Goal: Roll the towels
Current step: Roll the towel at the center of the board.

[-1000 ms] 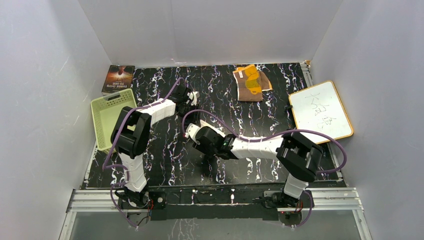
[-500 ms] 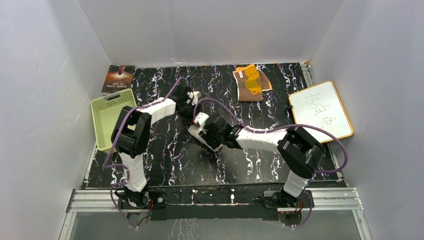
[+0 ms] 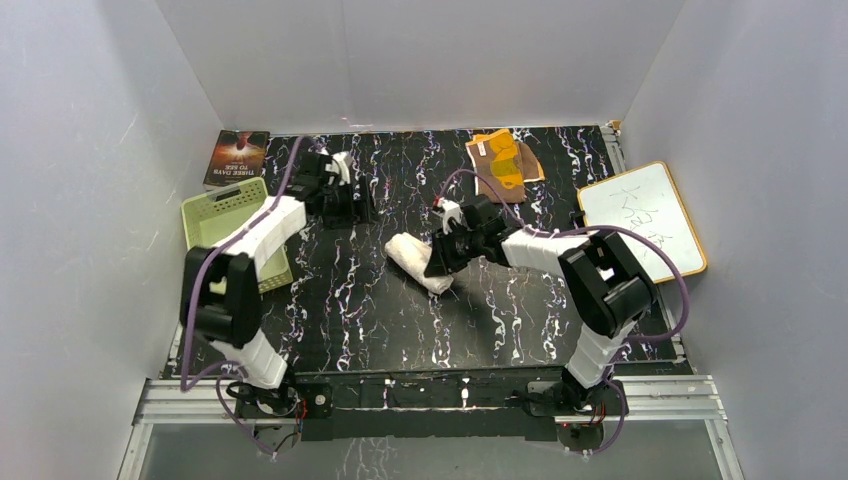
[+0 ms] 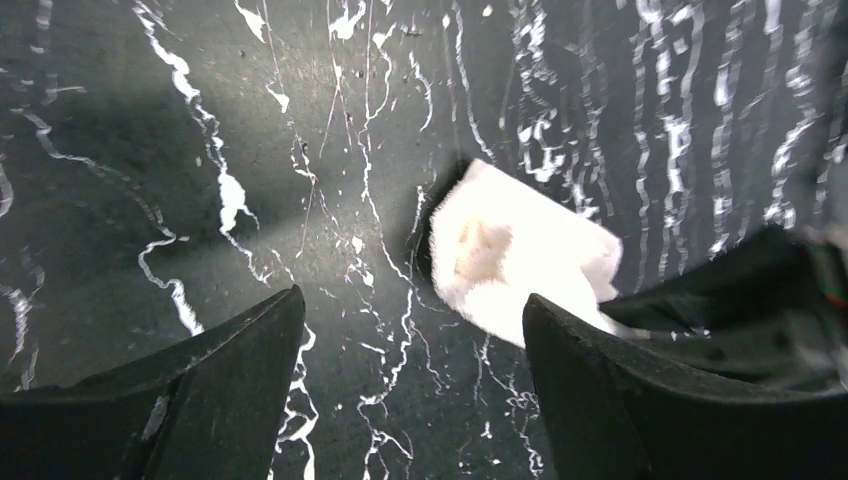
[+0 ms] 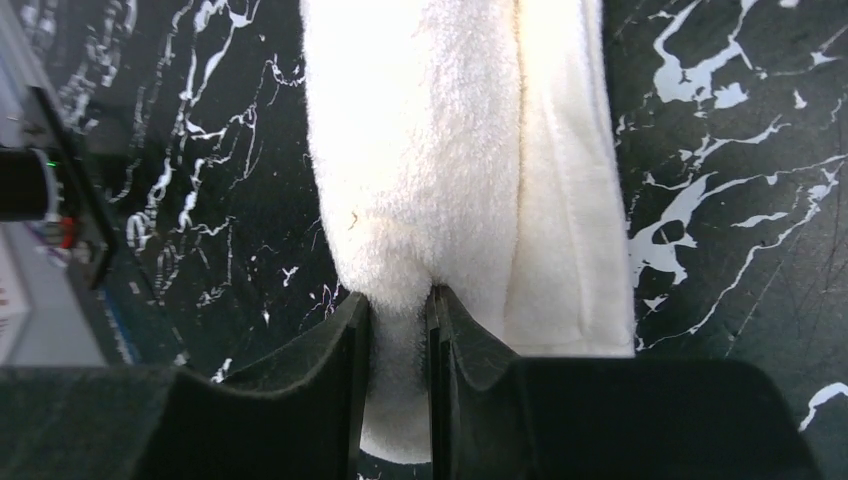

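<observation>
The cream-white towel (image 3: 416, 261) lies rolled into a short log at the middle of the black marbled table. My right gripper (image 3: 443, 256) is at its right end, shut on a fold of the white towel (image 5: 450, 150), which is pinched between the fingers (image 5: 355, 340). My left gripper (image 3: 358, 210) hovers back-left of the roll and apart from it. It stands open over bare table (image 4: 415, 320), with the end of the white towel (image 4: 520, 260) ahead of its right finger. The brown towel with the yellow-orange pattern (image 3: 503, 165) lies folded at the back.
A light green basket (image 3: 225, 225) stands at the left edge under the left arm, with a book (image 3: 238, 157) behind it. A whiteboard with a wooden frame (image 3: 640, 222) lies at the right edge. White walls enclose the table.
My left gripper opened, let go and drew away to the back left. My right gripper swung right and back, closing tighter on the white towel, which now shows as a roll.
</observation>
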`<state>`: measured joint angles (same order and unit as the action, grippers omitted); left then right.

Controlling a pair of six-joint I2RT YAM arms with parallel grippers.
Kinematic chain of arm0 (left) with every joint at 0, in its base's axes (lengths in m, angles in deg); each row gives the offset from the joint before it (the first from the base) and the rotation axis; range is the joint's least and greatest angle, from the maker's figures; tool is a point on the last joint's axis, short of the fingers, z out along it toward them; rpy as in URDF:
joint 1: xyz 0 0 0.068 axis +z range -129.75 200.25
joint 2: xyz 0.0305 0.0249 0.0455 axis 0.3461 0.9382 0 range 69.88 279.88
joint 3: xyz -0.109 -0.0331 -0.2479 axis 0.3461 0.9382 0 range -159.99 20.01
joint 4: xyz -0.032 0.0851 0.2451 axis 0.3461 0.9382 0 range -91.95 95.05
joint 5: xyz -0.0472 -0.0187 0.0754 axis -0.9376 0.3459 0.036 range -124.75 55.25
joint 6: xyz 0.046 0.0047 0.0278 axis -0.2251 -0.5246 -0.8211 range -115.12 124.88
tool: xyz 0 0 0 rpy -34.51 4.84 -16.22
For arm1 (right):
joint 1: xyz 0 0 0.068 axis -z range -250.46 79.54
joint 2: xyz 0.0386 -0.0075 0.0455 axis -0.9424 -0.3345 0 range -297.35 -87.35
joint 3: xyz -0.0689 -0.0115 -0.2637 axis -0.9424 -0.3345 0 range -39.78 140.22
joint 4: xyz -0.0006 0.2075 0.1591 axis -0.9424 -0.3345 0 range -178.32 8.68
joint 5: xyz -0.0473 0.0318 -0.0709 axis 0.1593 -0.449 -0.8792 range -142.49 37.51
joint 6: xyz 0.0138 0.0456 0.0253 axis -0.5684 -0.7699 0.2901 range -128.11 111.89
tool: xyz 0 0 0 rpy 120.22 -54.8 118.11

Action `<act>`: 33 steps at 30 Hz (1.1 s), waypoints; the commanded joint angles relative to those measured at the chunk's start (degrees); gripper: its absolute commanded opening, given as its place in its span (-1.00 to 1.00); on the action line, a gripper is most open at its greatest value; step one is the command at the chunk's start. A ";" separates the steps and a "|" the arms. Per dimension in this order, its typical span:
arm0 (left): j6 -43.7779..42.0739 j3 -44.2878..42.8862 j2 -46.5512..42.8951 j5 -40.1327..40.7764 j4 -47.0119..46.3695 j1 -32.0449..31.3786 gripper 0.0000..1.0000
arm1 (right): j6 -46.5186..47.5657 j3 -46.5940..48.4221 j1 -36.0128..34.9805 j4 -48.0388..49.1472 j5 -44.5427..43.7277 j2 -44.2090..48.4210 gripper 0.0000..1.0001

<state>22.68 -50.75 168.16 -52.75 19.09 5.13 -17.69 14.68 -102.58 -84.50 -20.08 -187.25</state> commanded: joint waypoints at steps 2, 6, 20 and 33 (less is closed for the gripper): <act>5.09 7.65 -11.11 -1.46 -6.98 0.97 0.59 | -9.65 -1.35 5.57 6.05 13.85 -4.38 -0.61; 9.71 14.47 -13.20 -9.67 -15.90 0.91 0.60 | -18.14 -3.63 9.22 13.28 19.40 -7.52 -0.62; 23.24 23.47 -4.21 -15.81 -40.69 -8.46 0.60 | -32.12 -7.88 13.13 28.36 23.66 -10.79 -0.61; 32.71 24.69 4.03 -11.47 -49.13 -11.29 0.54 | -29.80 -8.05 13.18 26.14 23.03 -10.21 -0.61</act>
<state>52.41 -26.45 171.83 -66.63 -27.69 -5.07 -48.71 7.18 -89.51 -58.40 3.44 -197.41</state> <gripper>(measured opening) 0.785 0.202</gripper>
